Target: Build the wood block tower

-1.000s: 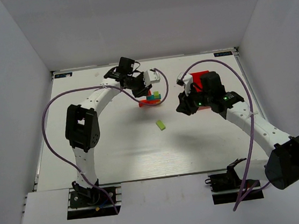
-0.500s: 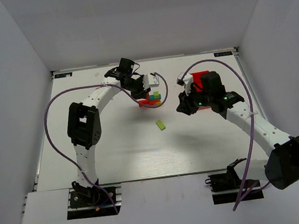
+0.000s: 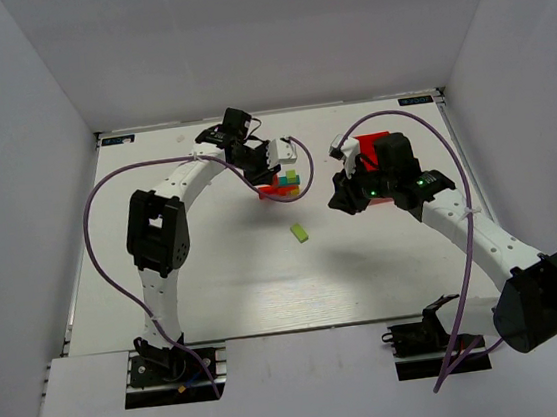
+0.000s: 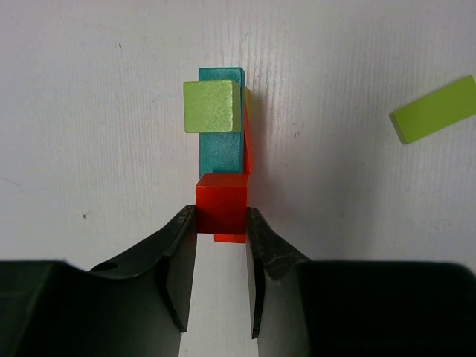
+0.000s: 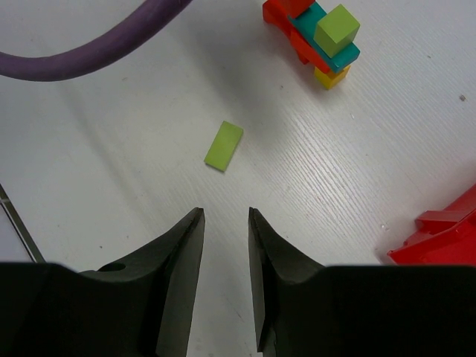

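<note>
The wood block tower [image 3: 281,185] stands mid-table. From the left wrist it shows a lime cube [image 4: 212,106] on a teal bar [image 4: 222,134], an orange-red piece beneath, and a red cube [image 4: 222,202] at its near end. My left gripper [image 4: 222,219] is shut on that red cube, one fingertip pressing each side. A loose lime bar [image 3: 300,232] lies flat in front of the tower. My right gripper [image 5: 224,216] hovers open and empty to the tower's right, with the tower [image 5: 320,41] and the lime bar [image 5: 224,146] ahead of it.
A red plastic bin [image 3: 377,147] sits behind the right wrist, and its corner [image 5: 442,230] shows at that wrist view's right edge. A purple cable [image 5: 82,52] crosses the top left there. White walls enclose the table.
The left wrist has come down slightly over the tower and then held still. The right arm has not moved.
</note>
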Robot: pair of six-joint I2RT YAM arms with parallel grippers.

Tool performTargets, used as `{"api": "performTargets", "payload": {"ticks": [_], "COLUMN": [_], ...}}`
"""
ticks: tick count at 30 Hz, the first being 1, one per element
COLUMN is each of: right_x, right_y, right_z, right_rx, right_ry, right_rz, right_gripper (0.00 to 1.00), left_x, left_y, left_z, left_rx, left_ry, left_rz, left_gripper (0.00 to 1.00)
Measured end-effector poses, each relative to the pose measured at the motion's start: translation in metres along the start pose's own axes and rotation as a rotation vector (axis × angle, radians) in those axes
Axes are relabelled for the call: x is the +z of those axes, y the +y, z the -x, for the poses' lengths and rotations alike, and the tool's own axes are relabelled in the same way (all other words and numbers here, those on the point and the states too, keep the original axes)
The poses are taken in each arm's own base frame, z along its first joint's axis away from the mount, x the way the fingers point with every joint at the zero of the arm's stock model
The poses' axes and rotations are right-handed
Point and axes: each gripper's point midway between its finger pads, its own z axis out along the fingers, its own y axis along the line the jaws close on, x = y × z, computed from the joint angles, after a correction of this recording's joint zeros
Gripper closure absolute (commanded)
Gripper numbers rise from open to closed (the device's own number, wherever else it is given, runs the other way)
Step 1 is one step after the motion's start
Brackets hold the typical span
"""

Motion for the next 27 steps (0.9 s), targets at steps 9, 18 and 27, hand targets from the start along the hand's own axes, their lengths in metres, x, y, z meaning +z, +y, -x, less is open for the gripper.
{"api": "performTargets", "payload": {"ticks": [9, 18, 27], "right_x": [-0.0001, -0.0007, -0.0009], "right_y": [0.0002, -0.0008, -0.0008], "right_z": [0.0, -0.0001, 0.0], "right_rx": [0.0, 0.003, 0.004], "right_ry": [0.0, -0.002, -0.003], "right_rz": [0.002, 0.002, 0.004], "right_gripper": [0.63, 0.63, 0.63], "left_x": [-0.0003, -0.0005, -0.0007], "left_y": [0.0019, 0.0035, 0.0051], "left_z": [0.0066, 0.0082, 0.0096], "left_rx": [0.012, 0.014, 0.013], "left_ry": [-0.006, -0.009, -0.012], "left_rz": [0.005, 0.008, 0.011], "left_gripper": [0.96, 0.94, 0.93]}}
